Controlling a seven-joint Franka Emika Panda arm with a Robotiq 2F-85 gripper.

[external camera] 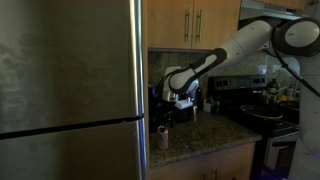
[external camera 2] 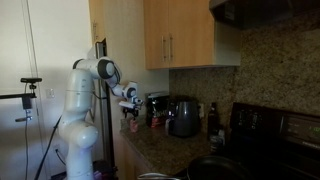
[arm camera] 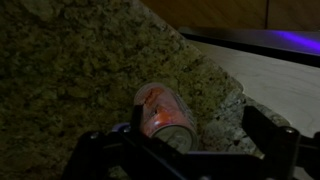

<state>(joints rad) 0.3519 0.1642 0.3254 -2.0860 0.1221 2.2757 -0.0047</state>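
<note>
Arm (external camera: 232, 48): white, stretched far out in an exterior view, bent at the elbow, forearm sloping down.
Base (external camera 2: 76, 150): upright white column, with the shoulder folded over its top.
Wrist (external camera: 200, 70): angled downward at the end of the forearm.
Gripper (external camera: 180, 100): dark, pointing down, jaws spread wide.
Fingers (arm camera: 97, 150): black, well apart, one at each lower side of the wrist view.

Both exterior views stand back in the kitchen, sharing the arm (external camera: 240, 45) and bench (external camera: 205, 130) from different angles; wrist view stares down, super close.
</note>
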